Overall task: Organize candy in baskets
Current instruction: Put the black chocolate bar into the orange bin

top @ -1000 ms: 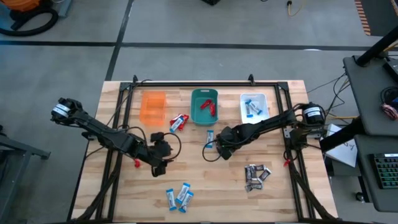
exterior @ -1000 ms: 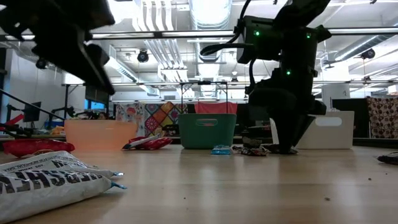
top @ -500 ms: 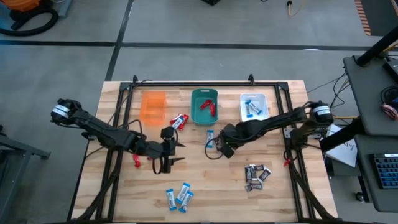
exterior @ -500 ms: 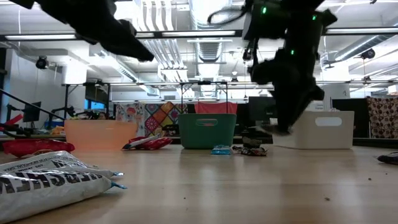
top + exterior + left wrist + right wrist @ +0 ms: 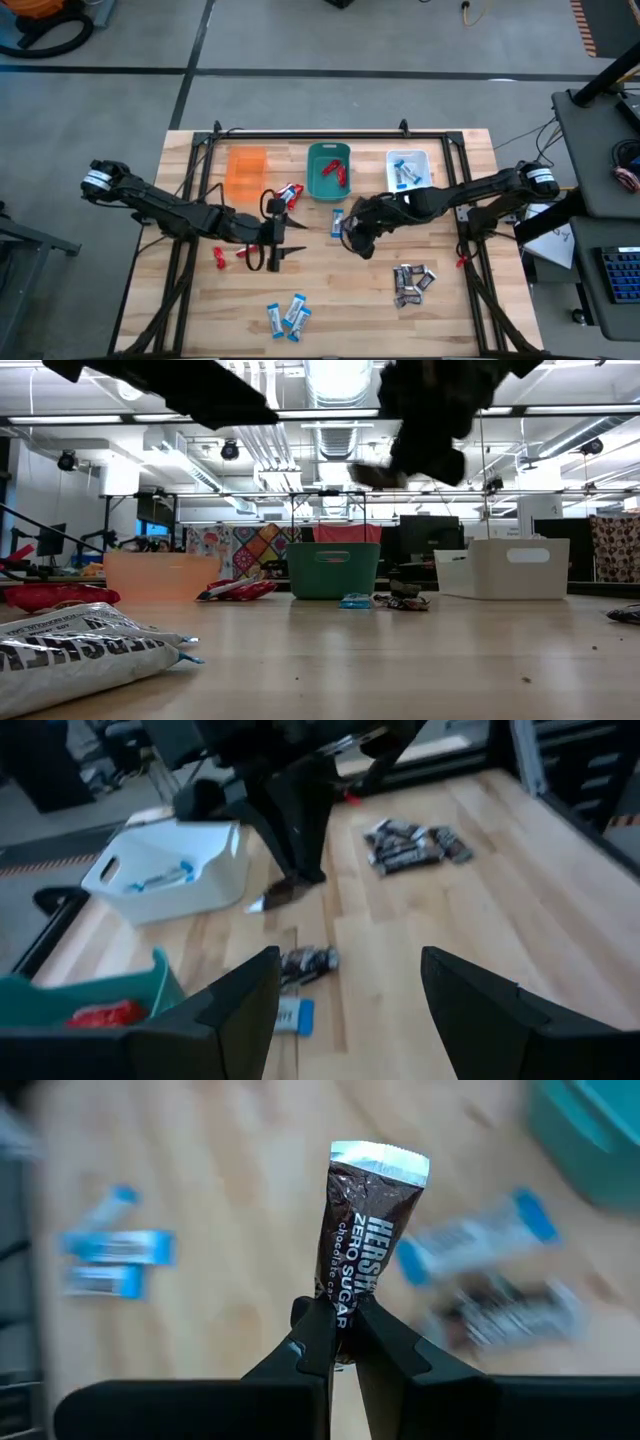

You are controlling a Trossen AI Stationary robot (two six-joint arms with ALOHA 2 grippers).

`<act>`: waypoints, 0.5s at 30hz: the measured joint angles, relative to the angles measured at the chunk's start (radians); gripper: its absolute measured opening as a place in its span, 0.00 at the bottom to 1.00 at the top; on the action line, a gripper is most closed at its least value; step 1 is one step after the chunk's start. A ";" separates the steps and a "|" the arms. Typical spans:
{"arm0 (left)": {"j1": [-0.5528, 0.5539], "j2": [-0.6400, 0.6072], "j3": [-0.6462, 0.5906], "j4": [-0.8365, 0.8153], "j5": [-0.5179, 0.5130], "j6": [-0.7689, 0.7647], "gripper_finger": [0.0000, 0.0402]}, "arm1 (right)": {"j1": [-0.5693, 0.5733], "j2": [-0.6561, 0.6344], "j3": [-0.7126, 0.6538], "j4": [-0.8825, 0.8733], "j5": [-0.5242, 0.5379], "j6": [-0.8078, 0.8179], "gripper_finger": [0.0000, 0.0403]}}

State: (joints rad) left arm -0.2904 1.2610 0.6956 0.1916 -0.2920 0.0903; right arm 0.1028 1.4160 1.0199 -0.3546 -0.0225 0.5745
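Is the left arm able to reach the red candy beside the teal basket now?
Probably yes. The left gripper is open and empty, near the red candy lying by the teal basket, with bare table between them. The right gripper is shut, holding a dark candy.

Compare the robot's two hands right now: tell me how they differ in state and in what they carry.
The right hand is shut on a dark brown wrapped candy bar, pinching its lower end so it stands up between the fingers; the left hand is open, fingers spread wide, holding nothing. The right hand hangs near the blue-and-white candy below the teal green plastic bin; the left hand sits near the red candies. Both are lifted off the wooden table.
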 joint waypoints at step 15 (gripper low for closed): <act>0.040 0.189 -0.002 0.327 0.074 0.093 0.56 | 0.000 0.025 0.001 0.259 -0.222 -0.148 0.06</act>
State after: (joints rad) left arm -0.2502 1.4500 0.6937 0.5185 -0.2180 0.1837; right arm 0.1028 1.4411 1.0206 -0.0956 -0.2447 0.4267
